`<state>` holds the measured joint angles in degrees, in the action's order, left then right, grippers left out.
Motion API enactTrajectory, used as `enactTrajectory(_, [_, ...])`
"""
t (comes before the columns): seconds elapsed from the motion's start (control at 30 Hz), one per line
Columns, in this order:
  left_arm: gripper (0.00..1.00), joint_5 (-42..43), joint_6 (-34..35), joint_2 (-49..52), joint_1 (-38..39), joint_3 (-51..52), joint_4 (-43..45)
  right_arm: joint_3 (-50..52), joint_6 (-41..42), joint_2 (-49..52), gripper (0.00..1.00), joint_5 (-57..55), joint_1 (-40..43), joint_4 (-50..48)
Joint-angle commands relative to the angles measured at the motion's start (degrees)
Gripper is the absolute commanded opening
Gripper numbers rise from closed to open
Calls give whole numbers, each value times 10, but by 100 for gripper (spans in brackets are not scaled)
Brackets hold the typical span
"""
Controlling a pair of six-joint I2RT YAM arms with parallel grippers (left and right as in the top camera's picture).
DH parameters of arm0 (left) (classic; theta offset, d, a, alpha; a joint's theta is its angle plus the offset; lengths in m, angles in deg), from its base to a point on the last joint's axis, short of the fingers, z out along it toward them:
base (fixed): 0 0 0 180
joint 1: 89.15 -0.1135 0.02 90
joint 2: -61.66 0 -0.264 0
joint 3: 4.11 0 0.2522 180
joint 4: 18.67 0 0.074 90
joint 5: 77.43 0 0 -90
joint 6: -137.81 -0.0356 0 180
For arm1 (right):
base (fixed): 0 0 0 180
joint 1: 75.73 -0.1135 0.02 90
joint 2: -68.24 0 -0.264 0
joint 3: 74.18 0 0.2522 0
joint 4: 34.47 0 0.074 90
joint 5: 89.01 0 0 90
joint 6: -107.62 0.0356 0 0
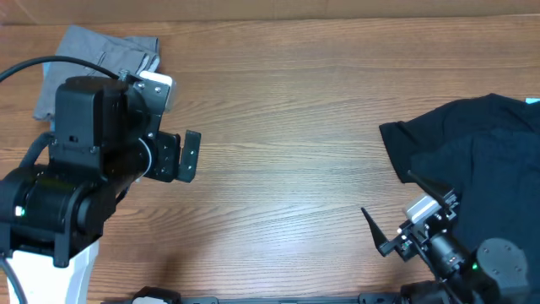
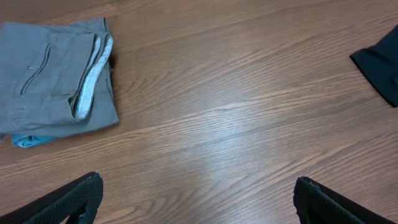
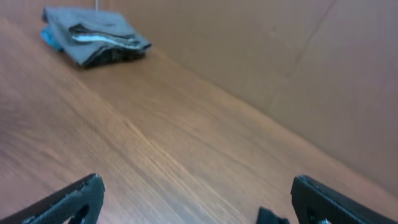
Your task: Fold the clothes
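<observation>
Grey-khaki shorts (image 2: 56, 81) lie folded at the far-left corner of the table (image 2: 249, 124), apart from the wide-open, empty left gripper (image 2: 196, 193) and well apart from the equally spread right gripper (image 3: 196, 186), partly hidden overhead by the left arm (image 1: 76, 160), with a blue scrap (image 2: 28, 140) peeking out beneath.

Bright, even light from above falls on the wooden counter (image 1: 287, 110), leaving only faint, soft shadows near the left arm (image 1: 76, 186), while the black T-shirt (image 1: 481, 152) is so dark that its folds barely show. In the left wrist view a pale sheen crosses the middle of the counter, and the wood grain is sharp. The right wrist view is softer, with the far shorts (image 3: 93, 37) slightly blurred.
</observation>
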<state>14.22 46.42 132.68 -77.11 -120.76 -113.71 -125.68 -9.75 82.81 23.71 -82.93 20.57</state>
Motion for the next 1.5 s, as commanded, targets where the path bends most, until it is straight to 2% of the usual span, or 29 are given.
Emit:
enactTrajectory(0.0, [100, -3, 10, 12, 5, -4, 1, 75, 54, -51, 100, 10, 5, -44])
enactTrajectory(0.2, [100, -4, 10, 29, 5, -4, 1, 203, 121, -146, 100, 9, 6, -161])
enactTrajectory(0.7, [100, -4, 10, 84, 5, -4, 1, 373, 130, -144, 100, 14, 6, -384])
enactTrajectory(1.47, [100, -3, 10, 115, 8, -4, 0, 373, 129, -144, 100, 14, 6, -384])
